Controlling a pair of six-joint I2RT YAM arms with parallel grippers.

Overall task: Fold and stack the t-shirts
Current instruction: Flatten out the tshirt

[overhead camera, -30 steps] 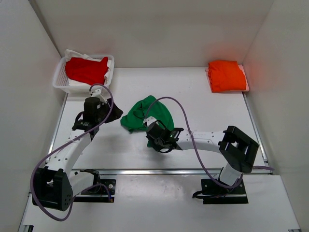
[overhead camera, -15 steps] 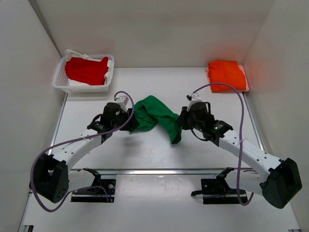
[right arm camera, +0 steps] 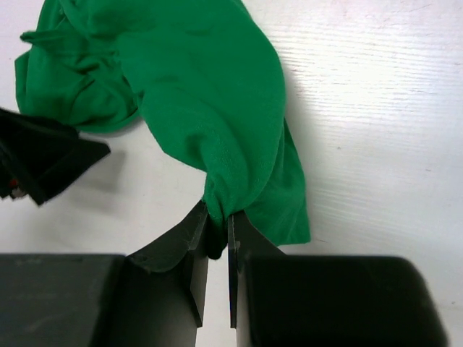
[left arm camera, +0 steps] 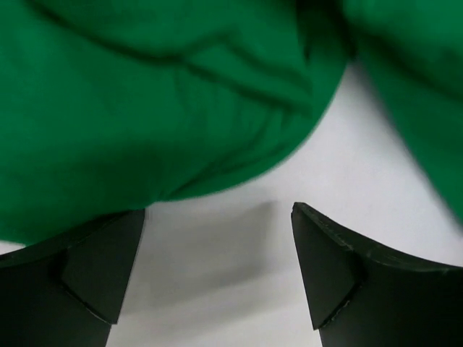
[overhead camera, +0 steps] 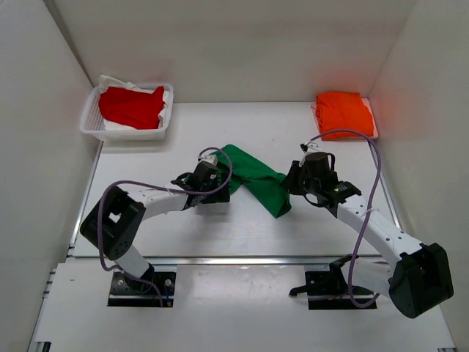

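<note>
- Your left gripper [left arm camera: 217,217] is spread wide over the bare table [overhead camera: 220,235]. Nothing sits between its fingers, and the green t-shirt [overhead camera: 253,176] lies just beyond the tips.
- Your right gripper [right arm camera: 218,217] is pinching a fold at the right end of the green t-shirt.
- The green t-shirt lies bunched in the middle of the table, drawn out between the two grippers.
- At the far left, the red t-shirt [overhead camera: 132,106] lies crumpled in the white basket [overhead camera: 121,134].
- At the far right, the orange t-shirt [overhead camera: 343,114] lies folded.
</note>
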